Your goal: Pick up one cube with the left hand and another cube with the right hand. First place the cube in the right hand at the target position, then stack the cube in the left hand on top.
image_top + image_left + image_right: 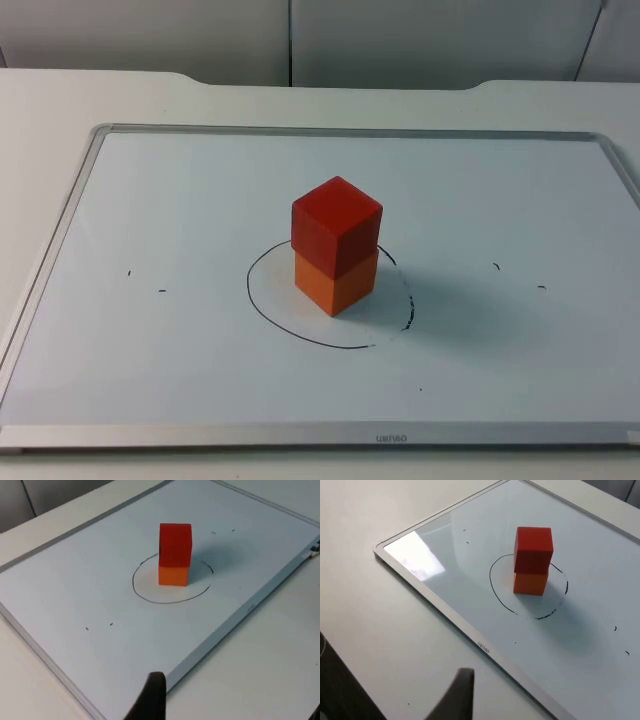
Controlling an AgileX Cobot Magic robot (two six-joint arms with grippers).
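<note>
A red cube (337,225) sits squarely on an orange cube (335,285), and the stack stands upright inside a hand-drawn black circle (262,300) on the whiteboard (180,200). The left wrist view looks at the stack, red cube (175,542) over orange cube (173,575), from well back. There my left gripper (232,706) is open and holds nothing, hovering near the board's edge. In the right wrist view my right gripper (547,707) is also open and empty. It hangs off the board's front edge, far from the red cube (534,547) and orange cube (530,582).
The whiteboard's metal frame (50,260) lies flat on the white table (60,95). Small pen marks (145,283) dot the board to the left and right of the circle. The grey partition wall (300,40) closes the far side.
</note>
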